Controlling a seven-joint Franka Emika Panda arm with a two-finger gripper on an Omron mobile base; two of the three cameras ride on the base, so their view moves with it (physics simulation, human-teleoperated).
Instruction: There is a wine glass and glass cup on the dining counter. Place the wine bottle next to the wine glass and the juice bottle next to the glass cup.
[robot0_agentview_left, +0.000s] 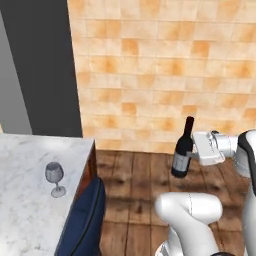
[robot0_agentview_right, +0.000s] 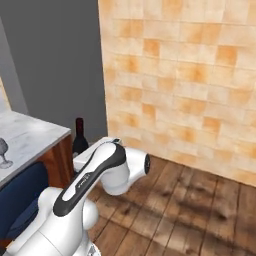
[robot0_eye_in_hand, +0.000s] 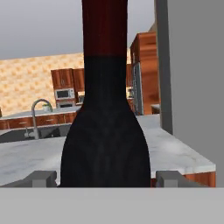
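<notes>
Above wood flooring, beside the dining counter (robot0_agentview_left: 30, 150), the claw (robot0_agentview_left: 191, 156) is clamped on the wine bottle (robot0_agentview_left: 182, 150).

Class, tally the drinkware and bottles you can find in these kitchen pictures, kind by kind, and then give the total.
Slim dark glass wine bottle with dark red neck, held in the gripper: 1
Small clear stemmed wine glass on the white-grey marble dining counter: 1
Total: 2

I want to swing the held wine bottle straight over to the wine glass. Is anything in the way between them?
Yes, low down: a dark blue chair sits against the counter edge between the wine bottle and the wine glass. The bottle is held higher than the chair's back, so a path above it looks clear.
</notes>
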